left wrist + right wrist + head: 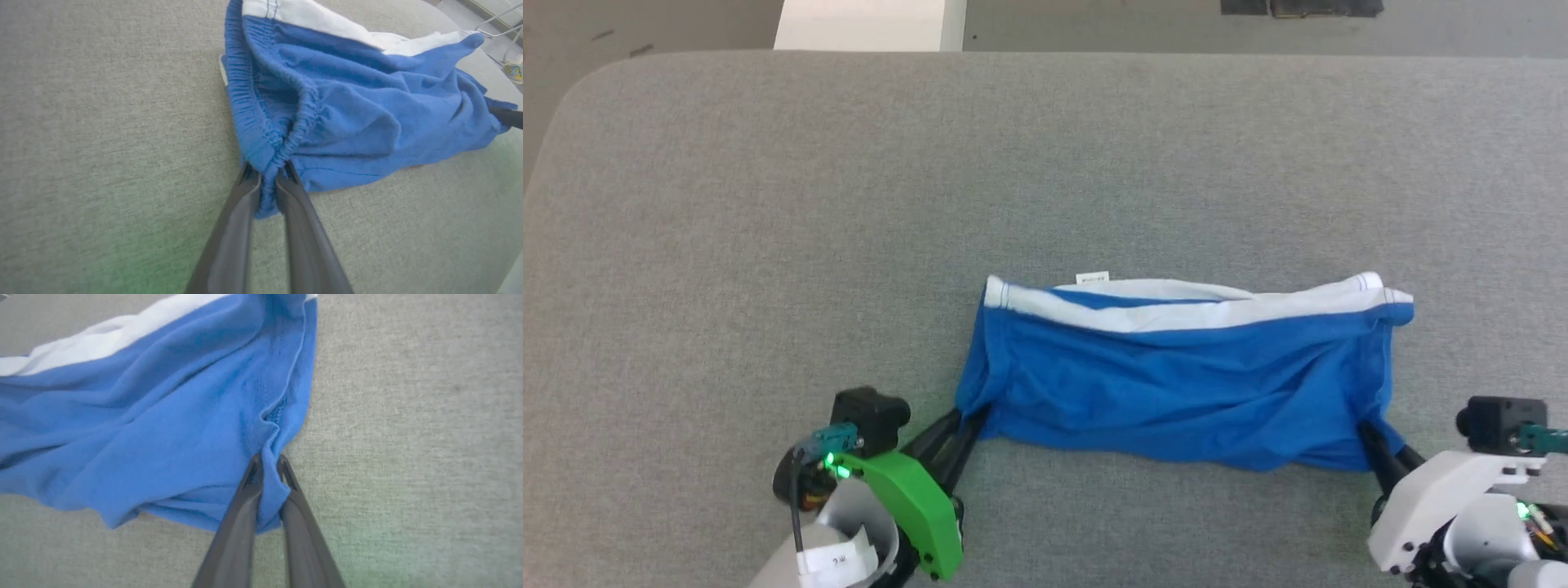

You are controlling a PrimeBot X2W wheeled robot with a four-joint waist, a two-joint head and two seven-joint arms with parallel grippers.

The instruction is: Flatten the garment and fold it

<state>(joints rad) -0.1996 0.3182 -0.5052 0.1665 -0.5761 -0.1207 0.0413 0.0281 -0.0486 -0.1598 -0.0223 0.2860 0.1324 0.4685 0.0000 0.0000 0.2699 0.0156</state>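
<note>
Flattening nearly done: left gripper [970, 418] and right gripper [1368, 429] clamp near corners of the garment [1176, 376], stretched wide; folding begun.

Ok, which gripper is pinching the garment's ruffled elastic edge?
The left gripper: a ruffled elastic edge of the garment bunches in its grip. The right gripper pinches a smooth stitched hem instead.
</note>
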